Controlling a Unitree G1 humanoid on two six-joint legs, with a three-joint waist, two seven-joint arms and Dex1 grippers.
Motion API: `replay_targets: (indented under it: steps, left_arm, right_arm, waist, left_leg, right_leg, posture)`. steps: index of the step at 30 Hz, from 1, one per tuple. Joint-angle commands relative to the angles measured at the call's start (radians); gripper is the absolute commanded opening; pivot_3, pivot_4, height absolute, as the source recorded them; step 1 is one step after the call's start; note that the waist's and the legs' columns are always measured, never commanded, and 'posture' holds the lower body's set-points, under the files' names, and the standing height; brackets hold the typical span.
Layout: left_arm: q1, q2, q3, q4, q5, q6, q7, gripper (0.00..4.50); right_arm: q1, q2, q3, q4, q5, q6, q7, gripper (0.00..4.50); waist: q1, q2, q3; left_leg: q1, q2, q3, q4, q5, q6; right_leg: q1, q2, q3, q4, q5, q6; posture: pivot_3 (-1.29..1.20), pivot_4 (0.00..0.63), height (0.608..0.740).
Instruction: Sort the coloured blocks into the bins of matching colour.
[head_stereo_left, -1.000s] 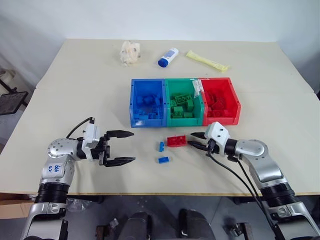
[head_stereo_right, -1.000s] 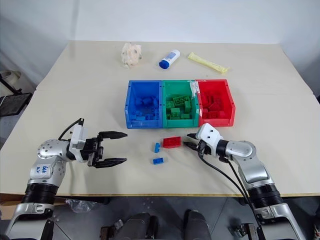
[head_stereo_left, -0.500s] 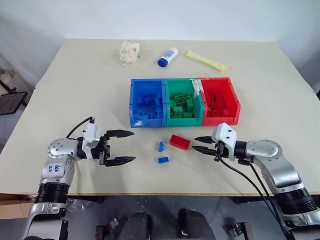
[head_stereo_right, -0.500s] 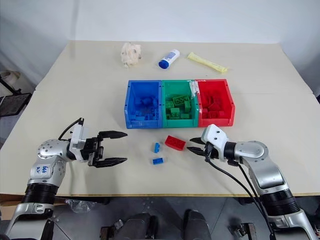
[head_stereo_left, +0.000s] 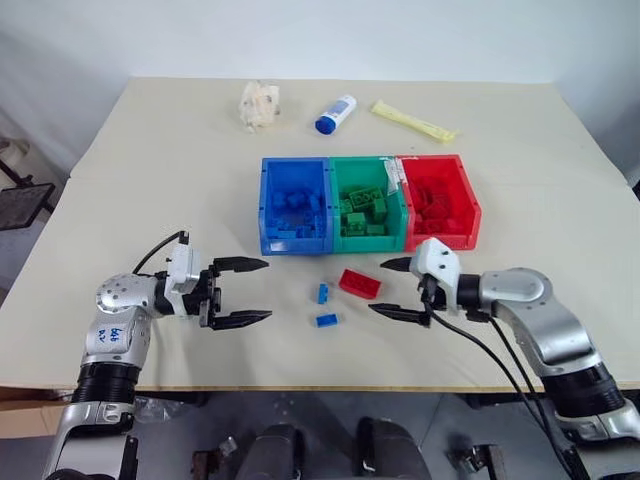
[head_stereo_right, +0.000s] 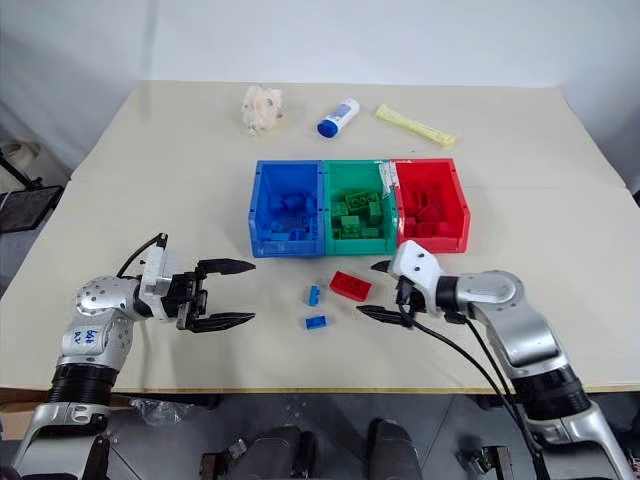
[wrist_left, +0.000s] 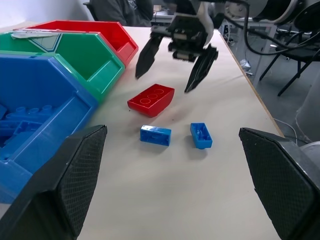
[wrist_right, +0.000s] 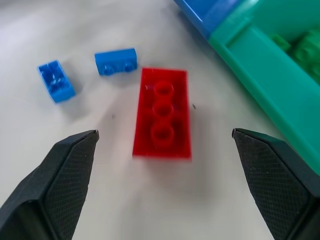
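A red block (head_stereo_left: 359, 283) lies flat on the table just in front of the green bin (head_stereo_left: 365, 161). My right gripper (head_stereo_left: 378, 287) stands open right beside it, one finger on either side of the block's right end, touching nothing. Two small blue blocks (head_stereo_left: 322, 293) (head_stereo_left: 326, 320) lie just left of the red one. The blue bin (head_stereo_left: 264, 205), the green bin and the red bin (head_stereo_left: 470, 205) form one row, each holding several blocks of its own colour. Further left, my left gripper (head_stereo_left: 268, 291) is open and empty, pointing toward the loose blocks.
At the back of the table lie a crumpled pale wrapper (head_stereo_left: 261, 104), a white-and-blue bottle (head_stereo_left: 336, 114) and a yellow packet (head_stereo_left: 414, 121). A white slip (head_stereo_left: 393, 175) rests on the wall between the green and red bins. The table's front edge runs close below both grippers.
My right gripper went from shut to wide open and lifted slightly. The red block has turned a little on the table. My left gripper stayed still.
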Motion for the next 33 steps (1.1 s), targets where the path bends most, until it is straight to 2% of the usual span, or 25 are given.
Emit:
replay_targets:
  steps: [1, 3, 6, 13, 19, 26, 30, 33]
  left_arm:
    - [0.007, 0.005, 0.014, -0.022, -0.013, -0.011, 0.006, 4.5]
    - [0.011, 0.006, 0.016, -0.026, -0.013, -0.01, 0.009, 4.5]
    - [0.021, 0.009, 0.02, -0.036, -0.015, -0.01, 0.014, 4.5]
    - [0.035, 0.013, 0.024, -0.048, -0.019, -0.009, 0.022, 4.5]
    - [0.029, 0.013, 0.019, -0.044, -0.019, -0.009, 0.019, 4.5]
    - [0.008, 0.01, 0.012, -0.02, -0.015, -0.011, 0.006, 4.5]
    - [-0.009, 0.005, 0.008, 0.001, -0.01, -0.016, -0.001, 4.5]
    - [-0.024, -0.001, 0.002, 0.018, -0.006, -0.02, -0.007, 4.5]
  right_arm:
    - [-0.054, 0.045, 0.03, 0.056, -0.027, -0.013, -0.017, 4.48]
    - [-0.065, 0.055, 0.04, 0.08, -0.042, -0.02, -0.017, 4.48]
    - [-0.073, 0.067, 0.045, 0.097, -0.048, -0.028, -0.017, 3.9]
    - [-0.067, 0.065, 0.031, 0.072, -0.036, -0.026, -0.002, 1.53]
    - [-0.041, 0.045, -0.014, -0.026, 0.011, 0.013, -0.003, 1.49]
    - [-0.023, -0.053, -0.173, -0.14, 0.101, 0.118, -0.026, 1.49]
    - [-0.091, -0.119, -0.252, -0.053, 0.086, 0.107, -0.053, 1.49]
    - [-0.185, -0.165, -0.273, 0.125, 0.03, 0.032, -0.078, 1.49]
  waist:
    - [-0.004, 0.0, 0.0]
    - [-0.005, 0.0, 0.0]
    - [-0.006, 0.0, 0.0]
    - [-0.007, 0.0, 0.0]
    - [-0.007, 0.0, 0.0]
    - [-0.003, 0.0, 0.0]
    - [-0.006, 0.0, 0.0]
    - [-0.006, 0.0, 0.0]
  left_leg:
    - [0.0, 0.0, 0.0, 0.0, 0.0, 0.0]
    - [0.0, 0.0, 0.0, 0.0, 0.0, 0.0]
    - [-0.001, -0.001, 0.0, 0.0, 0.0, 0.0]
    - [-0.002, -0.001, 0.0, 0.0, 0.0, 0.0]
    - [-0.002, -0.001, 0.0, 0.0, 0.0, 0.0]
    - [-0.003, -0.001, 0.0, 0.0, 0.0, 0.0]
    - [-0.003, 0.0, 0.0, 0.0, 0.0, 0.0]
    - [-0.003, -0.001, 0.002, 0.0, 0.0, 0.0]
  right_leg:
    - [0.0, 0.0, 0.0, 0.0, 0.0, 0.0]
    - [-0.001, 0.0, 0.0, 0.001, 0.0, 0.0]
    - [-0.002, 0.0, 0.0, 0.001, 0.0, 0.0]
    - [-0.003, 0.0, 0.0, 0.002, 0.0, 0.0]
    - [-0.003, 0.0, 0.0, 0.002, 0.0, 0.0]
    - [-0.003, 0.0, 0.0, 0.001, 0.0, 0.0]
    - [-0.003, 0.0, 0.0, 0.001, 0.0, 0.0]
    - [-0.004, 0.0, 0.0, 0.001, 0.0, 0.0]
  posture:
    - [0.0, 0.15, 0.74]
    - [0.0, 0.15, 0.74]
    - [0.0, 0.15, 0.74]
    - [0.0, 0.15, 0.74]
    - [0.0, 0.15, 0.74]
    - [0.0, 0.15, 0.74]
    - [0.0, 0.15, 0.74]
    - [0.0, 0.15, 0.74]
